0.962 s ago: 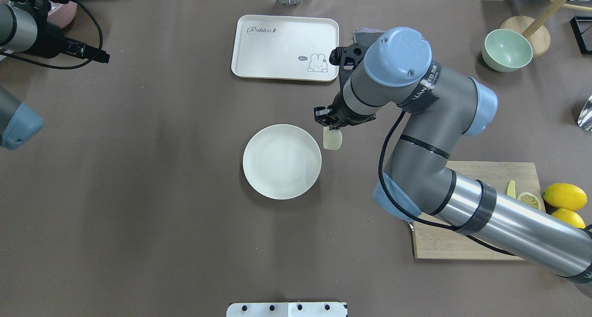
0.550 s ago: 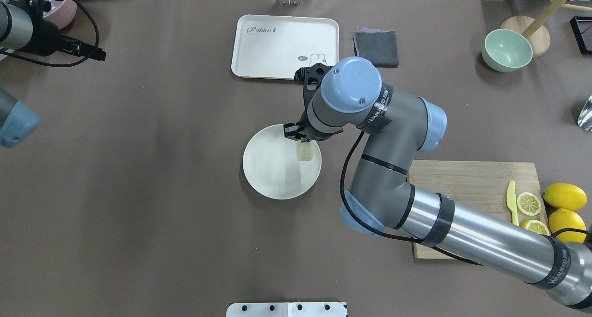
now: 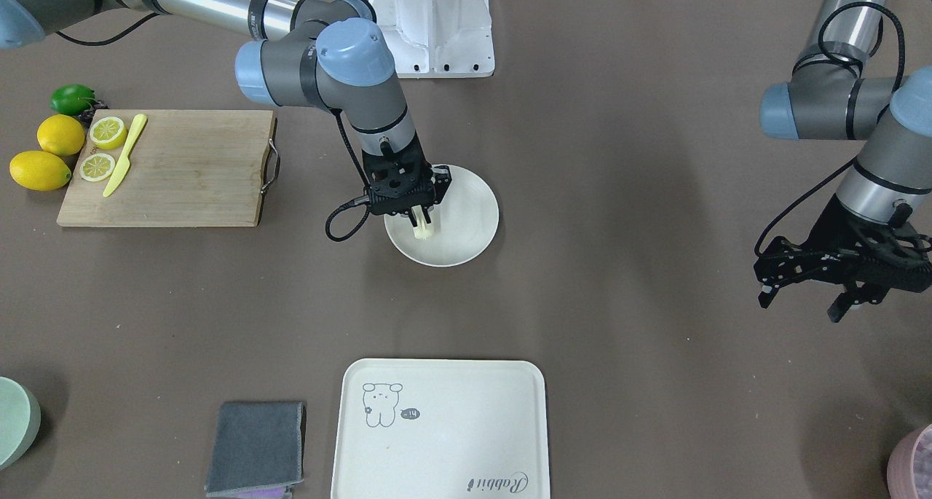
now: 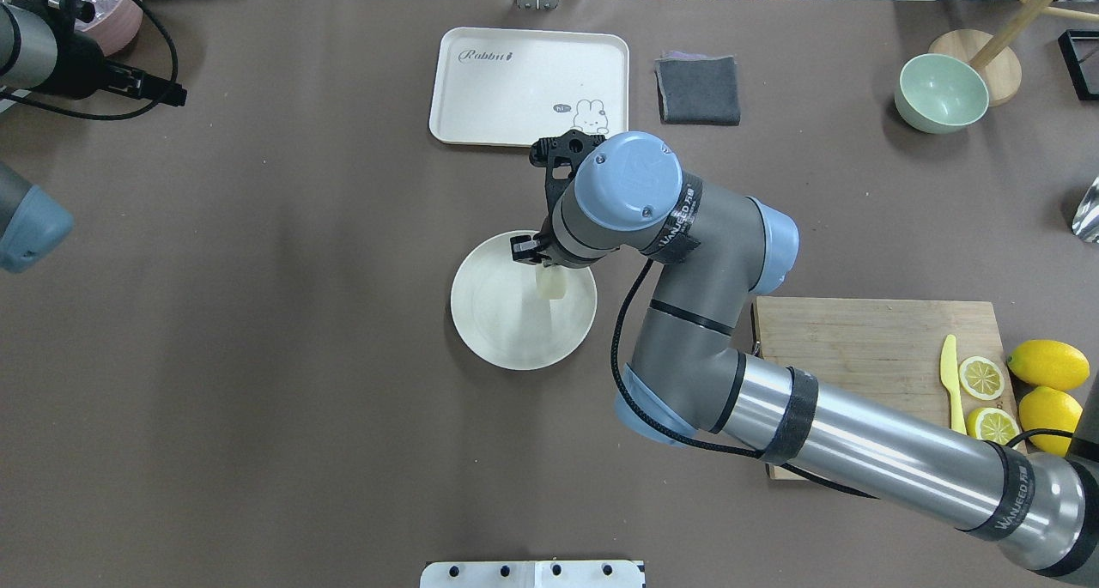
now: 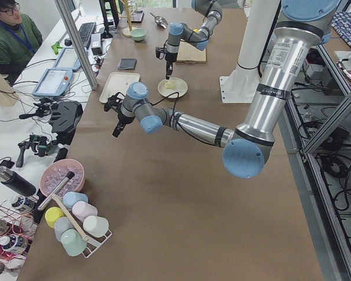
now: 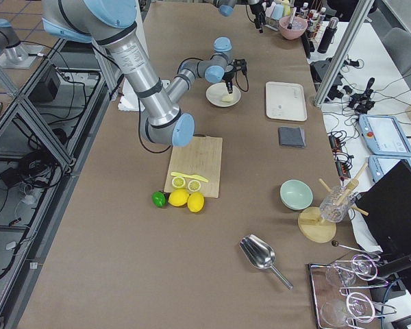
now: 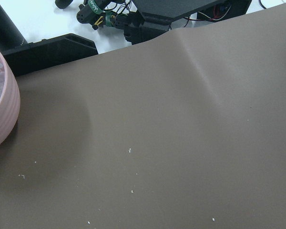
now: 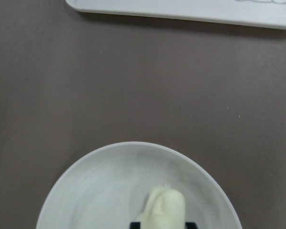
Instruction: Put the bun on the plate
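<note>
Leftward in the front-facing view, a flat wooden cutting board [image 3: 182, 171] lies near the round, smooth cream plate [image 3: 473, 240] with its raised rim. Over that dish's left part the right gripper [image 3: 422, 218] pinches the pale, rounded bun [image 3: 423, 229] between narrow-set fingers; whether the bun touches the dish cannot be told. Far right, the black, skeletal left gripper [image 3: 801, 304] hangs with its fingers spread wide above the matte brown table [image 3: 619, 193].

ovhd: right end effector [image 4: 537, 263] was mostly hid under own wrist [image 4: 627, 180], bun [image 4: 552, 287] top covered | r-wrist cam: bun & plate [image 8: 100, 191] were cut by btm edge, tray [image 8: 181, 7] by top edge | l-wrist cam: pink bowl [image 7: 0, 105] cut at left edge | front: green bowl [image 3: 13, 422] cut at left edge
</note>
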Robot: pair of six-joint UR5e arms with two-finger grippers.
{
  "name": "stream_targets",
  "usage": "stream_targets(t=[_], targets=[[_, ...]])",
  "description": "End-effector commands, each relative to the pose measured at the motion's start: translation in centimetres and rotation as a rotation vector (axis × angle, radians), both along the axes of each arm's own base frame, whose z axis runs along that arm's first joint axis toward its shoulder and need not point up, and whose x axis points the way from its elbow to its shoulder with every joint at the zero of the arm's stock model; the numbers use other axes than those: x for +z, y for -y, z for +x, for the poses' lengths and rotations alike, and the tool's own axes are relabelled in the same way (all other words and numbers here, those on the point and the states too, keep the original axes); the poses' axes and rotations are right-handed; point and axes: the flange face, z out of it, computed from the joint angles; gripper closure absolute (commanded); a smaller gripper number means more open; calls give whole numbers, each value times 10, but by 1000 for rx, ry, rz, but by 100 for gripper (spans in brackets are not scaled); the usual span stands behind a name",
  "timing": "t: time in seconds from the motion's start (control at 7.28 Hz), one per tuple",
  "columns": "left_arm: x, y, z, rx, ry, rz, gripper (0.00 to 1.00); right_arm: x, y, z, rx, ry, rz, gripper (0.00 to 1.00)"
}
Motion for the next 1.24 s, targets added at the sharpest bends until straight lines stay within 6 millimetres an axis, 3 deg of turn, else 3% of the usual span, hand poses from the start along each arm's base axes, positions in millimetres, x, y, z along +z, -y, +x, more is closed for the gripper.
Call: stream_targets(t=[0.0, 0.14, 0.27, 0.41, 0.55, 0.69, 0.82, 0.96, 1.1], targets=[[5, -1, -1, -4, 3, -6, 2, -17, -6, 3, 12, 36, -13, 0], [5, 0, -1, -5, 3, -10, 2, -23, -13, 11, 25, 58, -52, 0], [4, 6, -21, -35, -5, -15, 2, -19, -4, 28, 23, 67, -73, 0], [9, 8, -39, -51, -10, -29, 2, -12, 10, 58, 55, 34, -98, 0], [11, 13, -64, -62, -30, -59, 2, -6, 42, 98, 71, 25, -143, 0], [7, 20, -93, -53, -58, -113, 2, 23, 67, 138, 77, 3, -141, 0], [-1, 26, -119, -35, -93, -155, 2, 64, 83, 173, 49, -65, -63, 0], [4, 30, -145, -30, -73, -160, 2, 90, 103, 208, 44, -114, -11, 0], [4, 37, -154, -13, -36, -193, 2, 104, 118, 241, 67, -121, -26, 0]])
